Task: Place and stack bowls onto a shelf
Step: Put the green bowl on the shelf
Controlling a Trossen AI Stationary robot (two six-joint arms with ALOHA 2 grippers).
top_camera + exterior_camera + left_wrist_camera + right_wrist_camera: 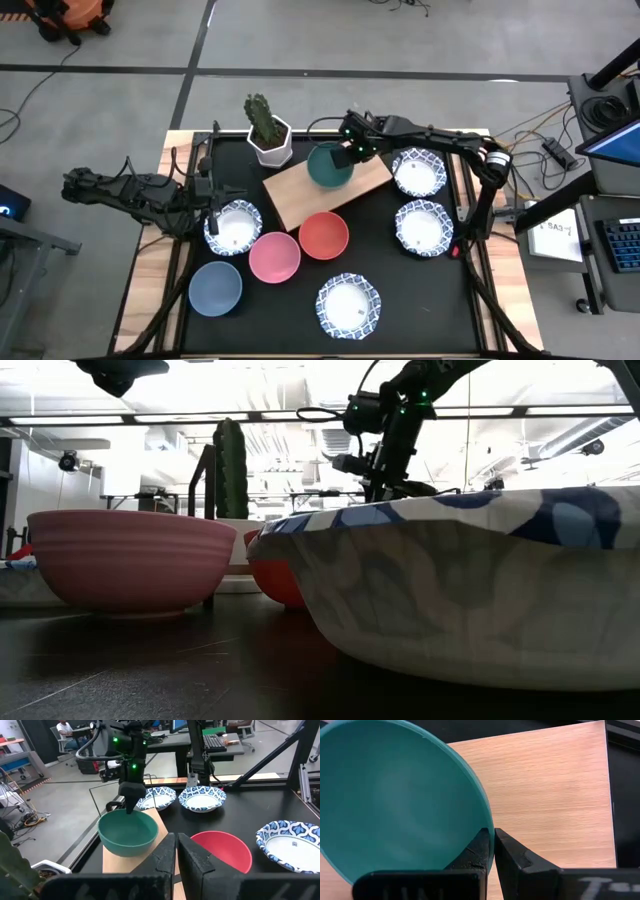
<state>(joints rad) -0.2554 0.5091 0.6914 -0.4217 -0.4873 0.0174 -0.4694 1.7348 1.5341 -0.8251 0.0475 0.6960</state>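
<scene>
Right gripper [490,851] pinches the green bowl's [329,166] rim directly over the wooden shelf [300,195] (left gripper [176,851] closed, farther away)

black table [400,300]: wooden shelf [290,195], cactus pot [272,146], eight bowls; green bowl [328,166] on shelf.

Overhead, table-level, two wrist views; shared shelf [325,190].

Low view: a patterned bowl [470,585] is filling the foreground, cut off at the right edge and blocking most of the red bowl [275,582] and the table behind. Right wrist view: the green bowl [400,800] is running off the top and left edges; the shelf [550,795] is only partly showing.
</scene>
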